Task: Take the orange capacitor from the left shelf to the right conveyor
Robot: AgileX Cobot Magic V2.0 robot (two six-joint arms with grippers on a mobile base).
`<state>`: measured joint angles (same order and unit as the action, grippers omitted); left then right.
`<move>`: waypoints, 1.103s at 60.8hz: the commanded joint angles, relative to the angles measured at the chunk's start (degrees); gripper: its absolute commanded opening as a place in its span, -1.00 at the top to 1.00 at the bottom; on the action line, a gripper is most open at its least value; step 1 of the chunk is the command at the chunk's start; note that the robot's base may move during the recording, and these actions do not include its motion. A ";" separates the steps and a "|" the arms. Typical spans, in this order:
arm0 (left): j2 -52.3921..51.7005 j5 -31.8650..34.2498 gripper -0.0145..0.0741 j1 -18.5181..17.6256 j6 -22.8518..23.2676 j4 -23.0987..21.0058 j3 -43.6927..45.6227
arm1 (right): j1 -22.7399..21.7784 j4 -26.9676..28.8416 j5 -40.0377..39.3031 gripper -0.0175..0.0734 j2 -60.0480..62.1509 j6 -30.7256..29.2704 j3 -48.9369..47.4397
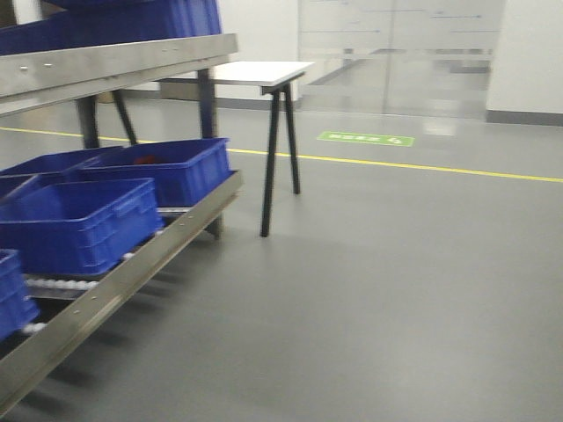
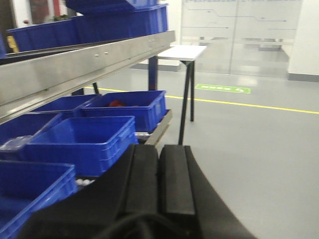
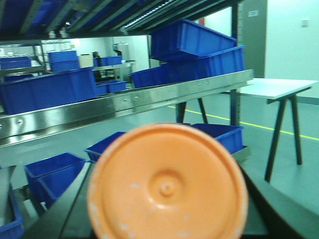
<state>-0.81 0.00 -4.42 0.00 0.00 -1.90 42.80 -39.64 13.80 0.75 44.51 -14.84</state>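
Orange capacitor [image 3: 167, 186] end-on, steel left shelf [image 1: 114, 61] — blue bins [image 1: 79, 224], grey floor [image 1: 396, 290].

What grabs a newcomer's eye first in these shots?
The capacitor, its orange end filling the lower middle of the right wrist view, between the right gripper's dark fingers. Next, the blue bins on the steel shelf at the left of the front view, and the left gripper, shut and empty.

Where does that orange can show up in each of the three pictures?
Front view: not in it.
Left wrist view: not in it.
Right wrist view: the orange capacitor fills the bottom centre, flat end toward the camera.
Shared landmark: the white-topped table, top middle in the first two, right side in the third.
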 commanded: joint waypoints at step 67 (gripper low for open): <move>0.58 5.16 0.91 0.14 0.00 -0.31 0.45 | -0.02 -1.62 -4.38 0.52 0.96 -0.68 -1.64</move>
<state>-0.81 0.32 -4.42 0.00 0.00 -1.90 42.80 -39.64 13.67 0.75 44.51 -14.84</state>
